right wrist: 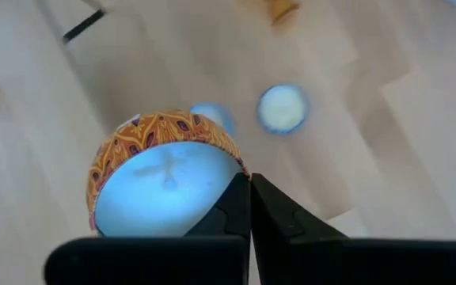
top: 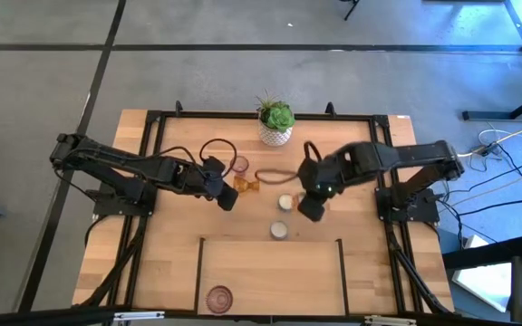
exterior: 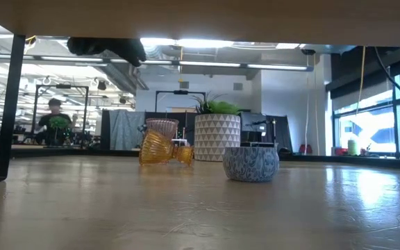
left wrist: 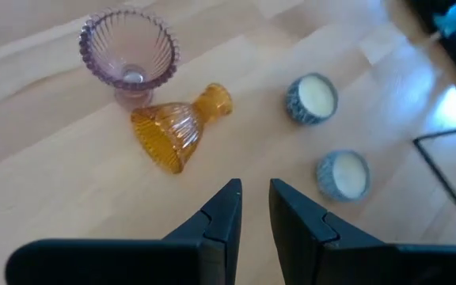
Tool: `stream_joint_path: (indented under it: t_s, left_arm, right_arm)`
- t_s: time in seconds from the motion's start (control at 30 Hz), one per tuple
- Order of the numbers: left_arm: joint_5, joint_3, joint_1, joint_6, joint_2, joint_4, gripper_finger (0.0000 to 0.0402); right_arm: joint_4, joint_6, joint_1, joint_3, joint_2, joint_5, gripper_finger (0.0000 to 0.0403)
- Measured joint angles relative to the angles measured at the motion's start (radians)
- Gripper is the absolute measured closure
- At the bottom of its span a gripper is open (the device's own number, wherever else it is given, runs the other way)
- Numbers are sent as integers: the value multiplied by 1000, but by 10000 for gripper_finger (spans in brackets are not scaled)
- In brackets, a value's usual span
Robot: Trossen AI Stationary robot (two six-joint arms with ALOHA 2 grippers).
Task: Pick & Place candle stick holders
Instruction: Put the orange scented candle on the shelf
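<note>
— What do the two arms look like from above?

— The left arm [top: 125,167] and the right arm [top: 397,163] are both dark, nearly black, built of chunky jointed links that narrow toward the wrists. Each rises from a dark base plate on a black frame at its side of the table.

— Any cabling?

— A black cable loops beside each forearm.

— And up close?

— The left gripper [left wrist: 253,198] has two matte black fingers [left wrist: 226,207], wedge-shaped with tapered tips, mounted on a broad black crossbar. The right gripper [right wrist: 249,186] has the same black wedge fingers on the same bar.
</note>
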Motion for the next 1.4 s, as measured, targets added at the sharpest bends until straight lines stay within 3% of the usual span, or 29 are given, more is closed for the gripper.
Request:
stream_joint_path:
  t_s: [0.33, 0.63, 0.9, 1.1, 1.4]
  left_arm:
    - [-39, 0, -10, -39, 0, 153, 341]
    - [-38, 0, -82, -115, 0, 167, 341]
    - [-163, 0, -195, -189, 7, 169, 364]
    - [-171, 0, -257, -223, 6, 165, 398]
    - [-200, 0, -304, -238, 6, 164, 399]
  right_arm:
    - [-10, 33, 196, 19, 69, -22, 403]
    - [-8, 30, 350, 127, 134, 49, 403]
    - [-43, -74, 370, 368, 370, 96, 403]
    - [-124, -147, 361, 531, 482, 173, 403]
    - [-117, -234, 307, 570, 545, 157, 403]
